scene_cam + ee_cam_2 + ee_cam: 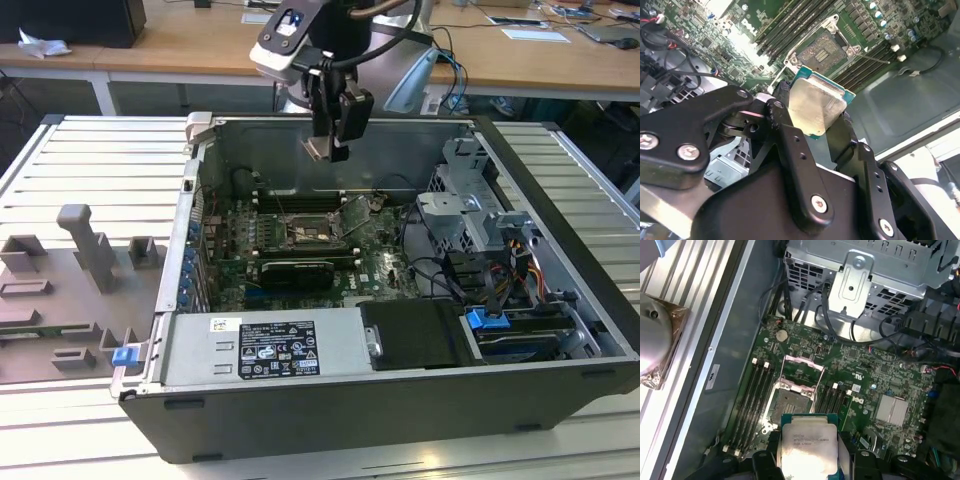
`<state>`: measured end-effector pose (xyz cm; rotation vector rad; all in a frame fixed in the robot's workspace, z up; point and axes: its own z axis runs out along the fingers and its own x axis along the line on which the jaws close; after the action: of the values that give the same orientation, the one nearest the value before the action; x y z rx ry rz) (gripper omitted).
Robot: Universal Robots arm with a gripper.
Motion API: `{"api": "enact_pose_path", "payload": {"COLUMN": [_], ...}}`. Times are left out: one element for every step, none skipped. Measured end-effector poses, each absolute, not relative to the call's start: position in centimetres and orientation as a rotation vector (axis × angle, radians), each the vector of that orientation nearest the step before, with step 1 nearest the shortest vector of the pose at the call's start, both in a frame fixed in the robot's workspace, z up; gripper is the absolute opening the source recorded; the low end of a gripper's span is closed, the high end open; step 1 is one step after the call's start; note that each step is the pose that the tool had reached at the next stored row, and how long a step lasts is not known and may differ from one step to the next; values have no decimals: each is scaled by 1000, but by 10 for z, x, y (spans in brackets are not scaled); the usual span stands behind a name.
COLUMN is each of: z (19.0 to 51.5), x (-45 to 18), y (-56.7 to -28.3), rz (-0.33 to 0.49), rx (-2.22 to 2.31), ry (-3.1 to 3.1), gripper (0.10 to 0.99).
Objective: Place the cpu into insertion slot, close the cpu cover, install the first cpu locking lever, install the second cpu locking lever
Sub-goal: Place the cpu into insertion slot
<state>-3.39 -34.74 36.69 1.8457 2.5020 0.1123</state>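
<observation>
The cpu [815,102] sits clamped between the fingers of the tool [812,117], held in the air over the open computer case [400,420]. The insertion slot [790,402] lies uncovered on the green board below, well apart from the chip.

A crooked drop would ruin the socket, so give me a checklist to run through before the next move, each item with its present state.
1. cpu gripped between the fingers: ok.
2. insertion slot bare, contact field uncovered: ok.
3. cpu cover standing open, off the slot: ok.
4. cpu clear of the board, hanging above it in the exterior view: ok.
5. cpu lined up with the slot's corners: cannot tell.
</observation>
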Motion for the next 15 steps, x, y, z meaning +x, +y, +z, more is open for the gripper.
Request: {"api": "enact_pose_path", "payload": {"z": [366, 365, 365, 363, 362, 361, 360, 359, 359, 358, 358, 357, 356, 356, 355], "x": [-34, -34, -34, -34, -34, -34, -34, -34, -34, -34, -34, -34, -34, -34, -34], "y": [-347, -347, -347, -347, -347, -347, -347, -347, -347, -347, -347, -347, -347, -347, -347], "rz": [113, 112, 112, 110, 109, 106, 104, 103, 102, 102, 101, 101, 100, 100, 99], "rx": [1849, 1849, 1849, 1849, 1849, 1853, 1865, 1881, 1897, 1914, 1932, 1952, 1969, 1995, 2013], "ry": [2500, 2499, 2499, 2499, 2497, 2493, 2483, 2470, 2457, 2442, 2428, 2411, 2397, 2375, 2359], "gripper": [537, 537, 537, 537, 537, 537, 537, 537, 537, 537, 537, 537, 537, 537, 537]}}
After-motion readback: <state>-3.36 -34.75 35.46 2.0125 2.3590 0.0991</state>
